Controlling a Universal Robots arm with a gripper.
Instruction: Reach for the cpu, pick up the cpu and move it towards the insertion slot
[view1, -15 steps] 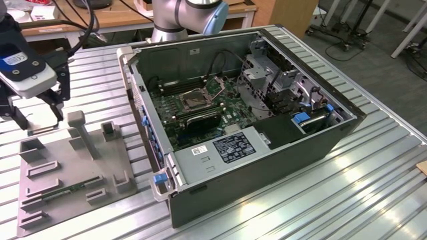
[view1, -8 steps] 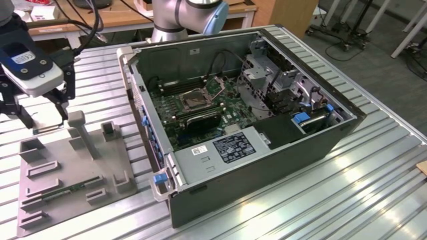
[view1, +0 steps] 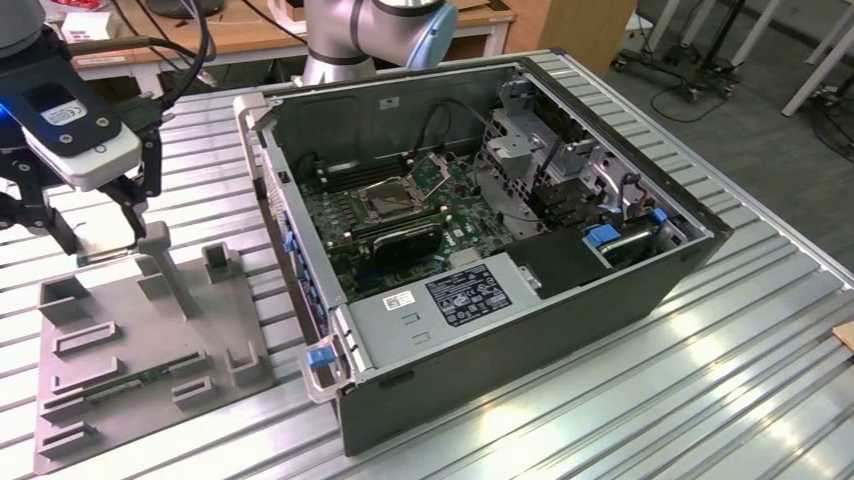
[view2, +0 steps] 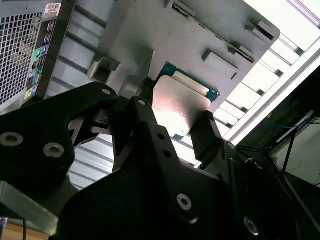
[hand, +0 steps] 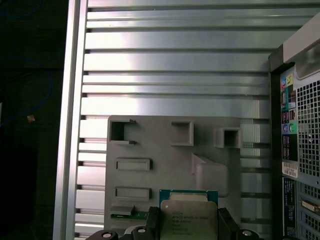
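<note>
In both wrist views the cpu (view2: 182, 102) (hand: 189, 215), a silvery square chip with a green rim, sits between my black fingers (view2: 207, 132), well above the grey fixture plate (view2: 190, 45). My gripper (view2: 175, 110) (hand: 189, 223) is shut on the chip's two opposite edges. In the exterior view my gripper (view1: 96, 240) hangs over the far end of the plate (view1: 147, 340), at the exterior view's left. The insertion slot (view1: 394, 200), a shiny square frame with a dark centre, lies on the green motherboard inside the open computer case (view1: 534, 300), to the exterior view's right of my gripper.
The case's near wall (view1: 287, 230) rises between the fixture plate and the motherboard. A green memory stick (view1: 134, 383) lies in the plate. Raised grey blocks (view1: 220, 262) stand on the plate. Drive cages and cables (view1: 547, 170) crowd the case's far side. The table is ribbed metal (view1: 601, 400).
</note>
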